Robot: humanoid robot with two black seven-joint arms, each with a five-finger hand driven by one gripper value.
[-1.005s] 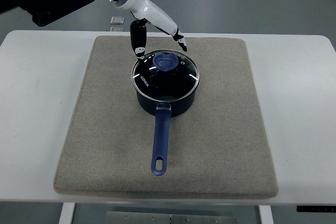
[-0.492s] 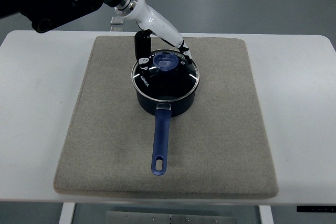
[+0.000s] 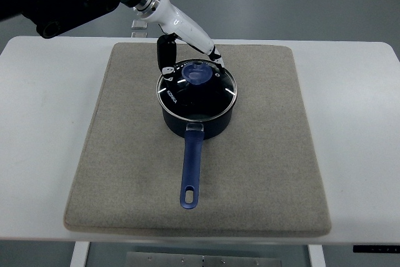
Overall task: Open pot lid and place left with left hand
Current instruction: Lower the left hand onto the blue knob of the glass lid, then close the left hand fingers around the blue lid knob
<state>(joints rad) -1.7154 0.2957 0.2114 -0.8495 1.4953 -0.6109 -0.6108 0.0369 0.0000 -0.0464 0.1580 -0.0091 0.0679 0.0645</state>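
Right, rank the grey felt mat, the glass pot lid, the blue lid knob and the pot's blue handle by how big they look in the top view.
1. Grey felt mat, by far the largest.
2. Round glass pot lid.
3. Long blue pot handle: longer than the lid is wide, but much narrower.
4. Blue lid knob, smallest.

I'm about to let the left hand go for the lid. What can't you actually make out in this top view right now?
- Top view: whether the left hand touches the lid or its knob; steep angle hides any gap.
- Pot contents: lid glare obscures them.
- Left arm: cut off by the top-left edge.
- Small object behind the mat: partly behind the arm, too small to identify.
- Right arm: not in view.
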